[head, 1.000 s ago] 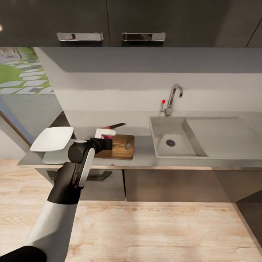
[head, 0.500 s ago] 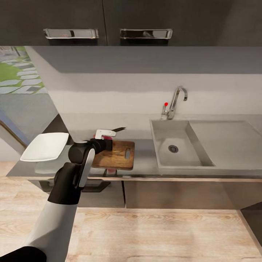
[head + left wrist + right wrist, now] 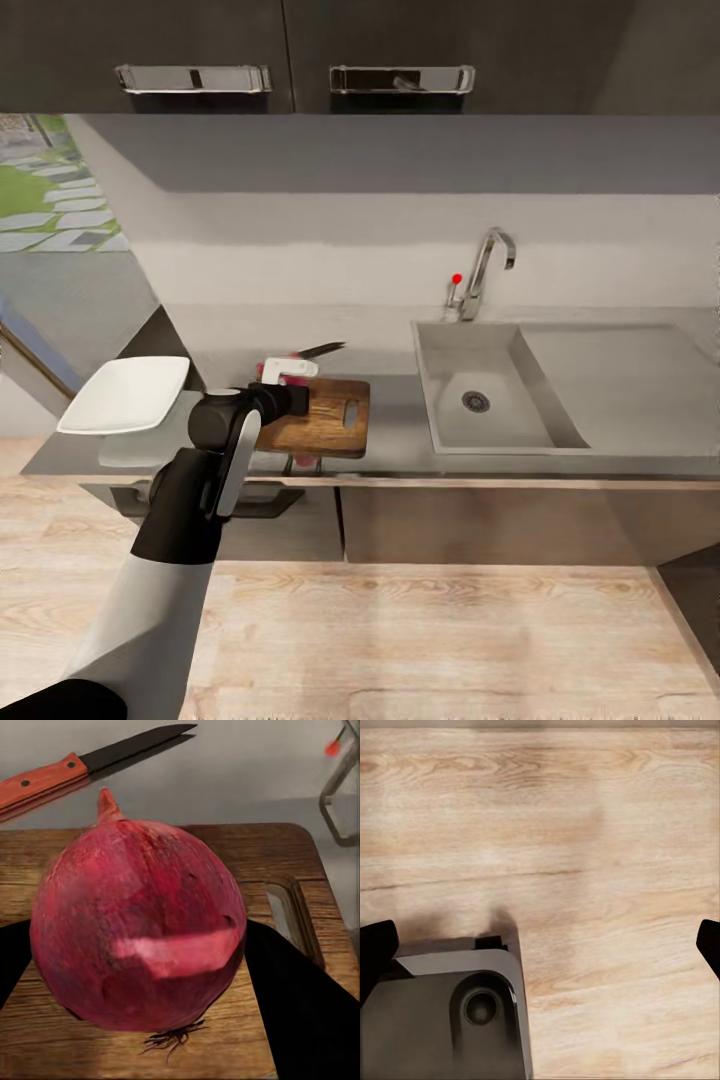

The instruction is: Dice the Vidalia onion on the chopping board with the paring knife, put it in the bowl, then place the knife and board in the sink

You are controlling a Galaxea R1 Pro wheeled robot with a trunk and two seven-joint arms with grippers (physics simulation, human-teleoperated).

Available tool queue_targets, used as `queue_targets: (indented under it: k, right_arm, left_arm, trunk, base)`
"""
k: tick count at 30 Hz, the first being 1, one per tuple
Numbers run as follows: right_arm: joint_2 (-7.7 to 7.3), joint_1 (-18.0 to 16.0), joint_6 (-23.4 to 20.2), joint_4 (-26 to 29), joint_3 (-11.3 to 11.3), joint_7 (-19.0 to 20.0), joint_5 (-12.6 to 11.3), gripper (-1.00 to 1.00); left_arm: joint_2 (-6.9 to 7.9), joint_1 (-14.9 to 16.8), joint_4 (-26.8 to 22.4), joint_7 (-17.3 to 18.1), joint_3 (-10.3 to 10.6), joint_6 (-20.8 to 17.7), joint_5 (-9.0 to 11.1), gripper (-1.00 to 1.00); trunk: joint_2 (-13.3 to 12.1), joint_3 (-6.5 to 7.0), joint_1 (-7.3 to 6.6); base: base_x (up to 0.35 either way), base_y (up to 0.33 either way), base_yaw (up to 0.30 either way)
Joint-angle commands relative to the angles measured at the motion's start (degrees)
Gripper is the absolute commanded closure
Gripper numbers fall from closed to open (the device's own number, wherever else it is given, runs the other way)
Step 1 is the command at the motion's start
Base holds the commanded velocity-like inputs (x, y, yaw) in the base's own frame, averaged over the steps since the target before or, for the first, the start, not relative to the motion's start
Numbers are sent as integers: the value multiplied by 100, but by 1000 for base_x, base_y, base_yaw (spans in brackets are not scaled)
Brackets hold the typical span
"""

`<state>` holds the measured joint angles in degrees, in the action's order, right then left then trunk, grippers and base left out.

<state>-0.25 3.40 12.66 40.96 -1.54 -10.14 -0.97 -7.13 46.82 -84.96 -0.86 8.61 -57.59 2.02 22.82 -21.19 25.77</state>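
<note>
In the left wrist view the Vidalia onion is large, dark pinkish-red and held between two black fingers of my left gripper. It is close over the brown chopping board. In the head view the left gripper is over the left end of the chopping board, with a bit of pink onion showing. The paring knife lies on the countertop behind the board, its red handle toward the bowl. The white bowl stands left of the arm. My right gripper is open over the floor.
The grey sink with round drain and drainboard lies right of the board, its chrome tap with a red knob behind it. Dark wall cabinets hang above. Wooden floor lies in front, and the robot's base is below the right gripper.
The head view has shifted a little, so the counter sits slightly differently in the picture. My left gripper stays shut on the onion over the board's left end.
</note>
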Motion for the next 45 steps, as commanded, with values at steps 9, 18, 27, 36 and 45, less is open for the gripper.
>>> queue_targets:
  k: [9,18,27,36,45]
  right_arm:
    - [-1,3,8,8,4,-12,-11,-100]
    - [-1,3,8,8,4,-12,-8,-100]
    - [-1,3,8,8,4,-14,-8,-100]
    - [-1,3,8,8,4,-14,-9,-100]
    - [-1,3,8,8,4,-14,-8,-100]
  left_arm:
    - [-3,-6,-6,-2,0,-25,9,100]
    - [-1,-6,-5,-2,0,-25,9,100]
    - [1,-6,-3,-2,0,-23,9,100]
    - [35,-6,3,-2,0,-22,9,100]
    - [36,-6,21,-2,0,-23,9,100]
  trunk:
    - [9,-74,1]
    - [9,-102,1]
    - [9,-103,1]
    - [9,-133,1]
    - [9,-182,1]
  base:
    - [-44,0,0]
    - [-1,0,0]
    - [0,0,0]
    - [0,0,0]
    - [0,0,0]
